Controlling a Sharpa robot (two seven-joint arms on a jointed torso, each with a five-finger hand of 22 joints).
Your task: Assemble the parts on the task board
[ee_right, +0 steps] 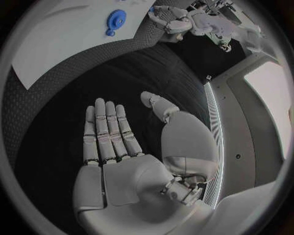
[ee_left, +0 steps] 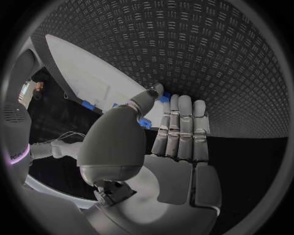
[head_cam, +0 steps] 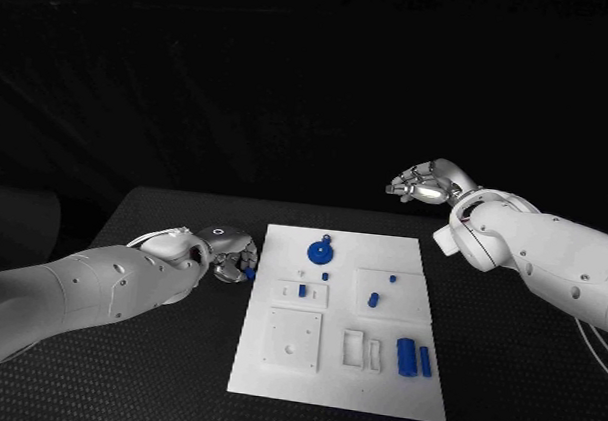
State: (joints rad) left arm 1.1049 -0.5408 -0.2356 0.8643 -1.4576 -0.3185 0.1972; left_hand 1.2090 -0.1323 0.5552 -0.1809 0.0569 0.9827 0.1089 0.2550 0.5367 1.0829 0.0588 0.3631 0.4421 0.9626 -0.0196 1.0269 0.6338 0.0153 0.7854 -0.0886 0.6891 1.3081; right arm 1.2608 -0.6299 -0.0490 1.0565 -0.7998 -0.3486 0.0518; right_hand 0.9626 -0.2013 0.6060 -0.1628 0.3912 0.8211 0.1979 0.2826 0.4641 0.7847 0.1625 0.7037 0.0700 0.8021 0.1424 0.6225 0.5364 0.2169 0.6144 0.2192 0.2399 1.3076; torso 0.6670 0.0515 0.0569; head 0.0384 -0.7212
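Note:
The white task board (head_cam: 339, 375) lies in the middle of the black table. On it are a blue gear (head_cam: 322, 250), several small blue pieces such as one (head_cam: 374, 300) near the middle, and two blue cylinders (head_cam: 406, 356) at the near right. My left hand (head_cam: 231, 261) is at the board's left edge, its thumb (ee_left: 150, 98) against the fingertips, pinching a small blue part (ee_left: 164, 97). My right hand (head_cam: 425, 185) hangs raised beyond the board's far right corner, fingers (ee_right: 107, 127) straight and close together, holding nothing. The right wrist view also takes in the gear (ee_right: 115, 20) and board (ee_right: 55, 44).
The board carries raised white blocks and recesses (head_cam: 294, 338) on its near half. Black textured table (head_cam: 129, 375) spreads on both sides of the board. The white right forearm (head_cam: 560, 260) reaches over the table's far right side.

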